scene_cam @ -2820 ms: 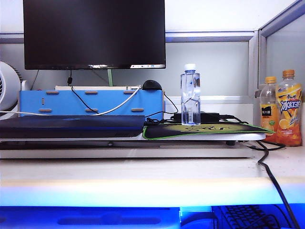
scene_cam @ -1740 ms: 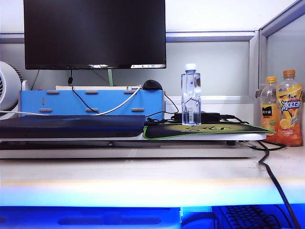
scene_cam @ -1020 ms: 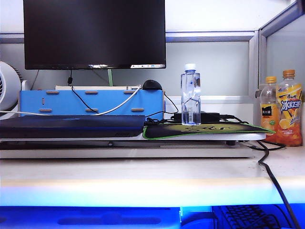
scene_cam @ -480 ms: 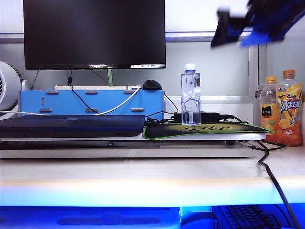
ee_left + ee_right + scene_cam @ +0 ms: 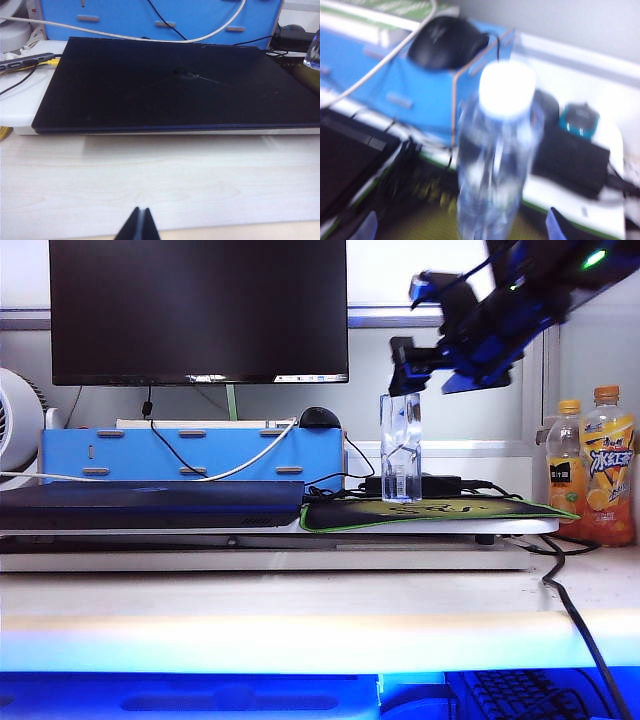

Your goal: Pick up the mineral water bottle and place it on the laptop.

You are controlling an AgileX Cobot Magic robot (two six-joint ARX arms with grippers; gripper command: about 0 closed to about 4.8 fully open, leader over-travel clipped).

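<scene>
- The monitor [image 5: 198, 310] hangs well off to the left of the right gripper in the exterior view, behind the whole desk scene; it plays no part here.
- The laptop [image 5: 150, 504] lies closed and flat, lower than the right gripper and well to its left in the exterior view. In the left wrist view its dark lid [image 5: 175, 85] fills the space ahead of the left gripper [image 5: 139, 226], whose fingertips are pressed together, parked near the table edge and well short of the laptop.
- The right gripper [image 5: 408, 352] sits at the top of the mineral water bottle [image 5: 400, 445], its dark body covering the cap in the exterior view. Its fingers are spread wide: in the right wrist view [image 5: 460, 227] the two tips show far apart with the bottle [image 5: 495, 160] upright between them, not yet touched as far as the blur allows.
- The bottle stands on the mouse pad [image 5: 440, 512], directly under the right gripper.
- Step in hand, by my reading: the approach to the grasp. Next the right gripper should settle lower around the bottle's body and close squarely, since a tall slim bottle tips easily.
- Against half a second ago, the right arm has come down from the upper right corner to the bottle, which stands unmoved.
</scene>
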